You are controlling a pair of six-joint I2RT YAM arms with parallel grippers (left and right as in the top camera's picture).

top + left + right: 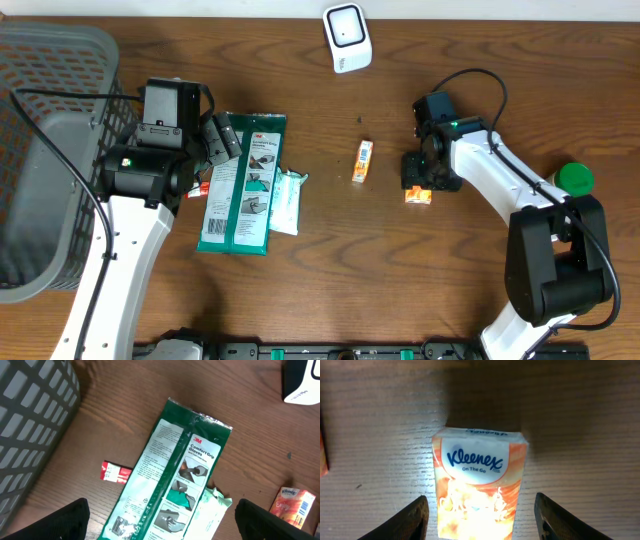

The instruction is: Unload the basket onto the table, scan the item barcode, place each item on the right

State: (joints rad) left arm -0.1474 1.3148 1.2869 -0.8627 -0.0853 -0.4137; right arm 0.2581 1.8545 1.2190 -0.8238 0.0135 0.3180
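Kleenex pack (479,490): lies flat on the wooden table (330,280), printed "On The Go" face up, right of centre in the overhead view. Brightly lit from above in the right wrist view; no barcode visible on this face.

Right gripper (482,520): directly over the pack, fingers (417,515) spread to either side of it with bare wood showing in both gaps (no contact seen). Nothing held.

Scanner (347,38): white unit at the far table edge, well apart from the pack.

Second tissue pack (363,160): orange, between the gripper and table centre, lying free.

Left gripper (167,522): spread wide, hanging above the green 3M glove packet (243,180), gripping nothing. White packet (288,200) lies just beside the glove packet on its right, partly tucked under its edge. Small red packet (116,472) on its left.

Grey basket (50,60) at far left; green lid (574,178) at far right
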